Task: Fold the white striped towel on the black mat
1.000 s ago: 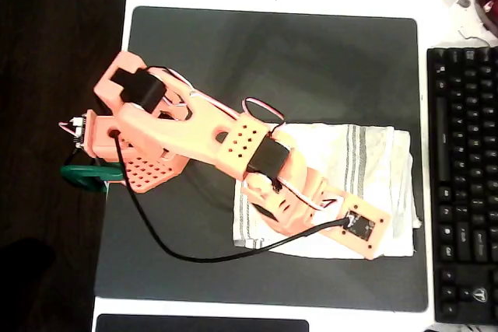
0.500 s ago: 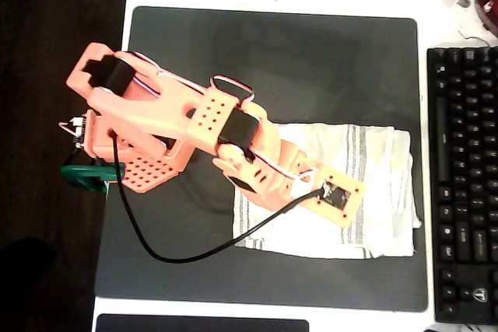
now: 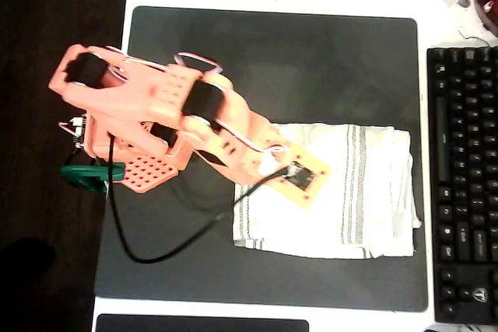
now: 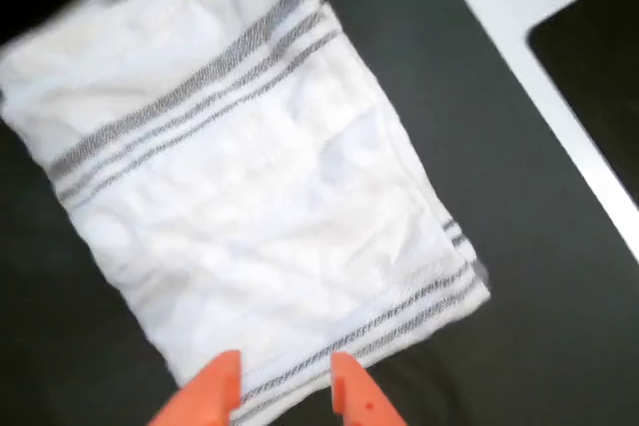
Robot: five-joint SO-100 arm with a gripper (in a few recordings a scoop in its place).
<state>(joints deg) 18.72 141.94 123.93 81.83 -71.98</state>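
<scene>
The orange fingers (image 4: 283, 378), spread and seemingly empty, hover over the soft white striped towel's (image 4: 250, 207) near striped edge, its length running away across the dark matte mat (image 4: 479, 197).

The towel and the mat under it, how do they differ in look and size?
The white striped towel is pale with thin grey stripes; the black mat is plain dark. The towel is much smaller and lies wholly within the mat. The towel looks soft, wrinkled and layered; the mat is smooth and flat. Both are roughly rectangular.
</scene>
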